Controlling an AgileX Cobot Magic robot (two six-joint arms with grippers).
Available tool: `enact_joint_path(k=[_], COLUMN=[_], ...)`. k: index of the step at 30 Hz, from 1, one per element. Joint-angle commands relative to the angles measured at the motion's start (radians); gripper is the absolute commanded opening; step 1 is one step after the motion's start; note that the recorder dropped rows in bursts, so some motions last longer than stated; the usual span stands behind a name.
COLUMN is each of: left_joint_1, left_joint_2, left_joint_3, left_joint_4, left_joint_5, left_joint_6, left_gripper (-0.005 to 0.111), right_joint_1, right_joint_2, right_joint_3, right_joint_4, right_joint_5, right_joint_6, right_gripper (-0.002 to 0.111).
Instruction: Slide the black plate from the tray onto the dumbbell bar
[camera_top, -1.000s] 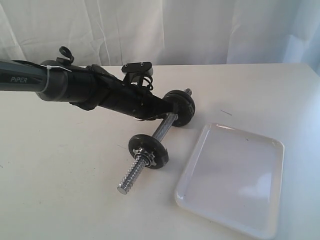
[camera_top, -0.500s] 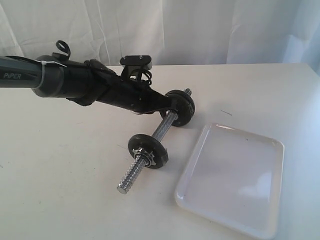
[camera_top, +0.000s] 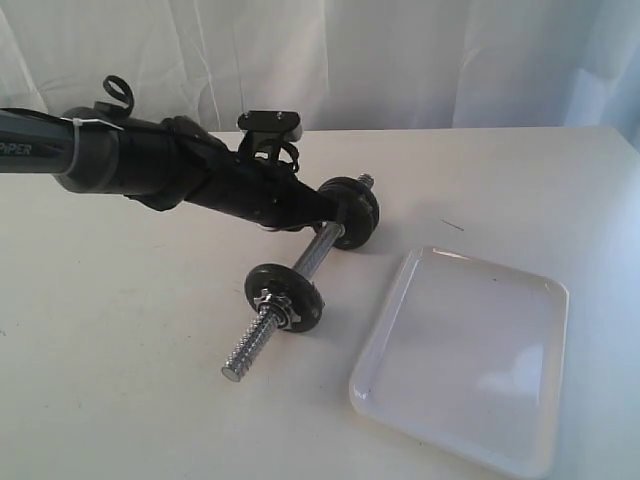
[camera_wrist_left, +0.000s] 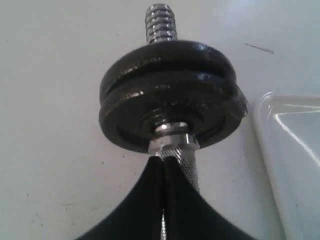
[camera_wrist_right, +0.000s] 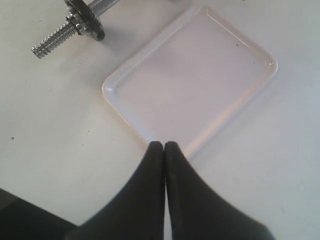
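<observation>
The dumbbell bar (camera_top: 318, 250) lies on the white table. One black disc with a silver nut (camera_top: 283, 297) sits near its front threaded end. At the far end two black discs (camera_wrist_left: 167, 85) sit pressed together on the bar; which of them is the black plate I cannot tell. The tray (camera_top: 470, 350) holds nothing. My left gripper (camera_top: 333, 208) is shut, its tips (camera_wrist_left: 163, 161) resting on the knurled bar just beside the collar of the far discs. My right gripper (camera_wrist_right: 164, 145) hangs shut over the tray's edge (camera_wrist_right: 145, 132) and is out of the exterior view.
A white curtain hangs behind the table. The left arm (camera_top: 150, 165) stretches in from the left, over the table's back part. The front threaded end of the bar (camera_wrist_right: 52, 39) points toward the table's front edge.
The left gripper has drawn back to the left, and the dumbbell has shifted left with it, its front end swinging further from the tray. The tray has not moved.
</observation>
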Motion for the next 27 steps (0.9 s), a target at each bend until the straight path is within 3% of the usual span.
enact_joint_path(k=[1, 27], left_joint_1=[0.003, 0.001], left_joint_2=[0.04, 0.048], left_joint_3=[0.008, 0.008], left_joint_4=[-0.008, -0.008], left_joint_5=[0.068, 0.131], left_joint_6=[-0.02, -0.028], left_gripper=[0.0, 0.0], right_joint_1=[-0.002, -0.002], right_joint_2=[-0.005, -0.005], right_joint_3=[0.002, 0.002], right_joint_4=[-0.004, -0.007], right_joint_5=[-0.002, -0.002], right_joint_6=[-0.005, -0.024], right_gripper=[0.0, 0.0])
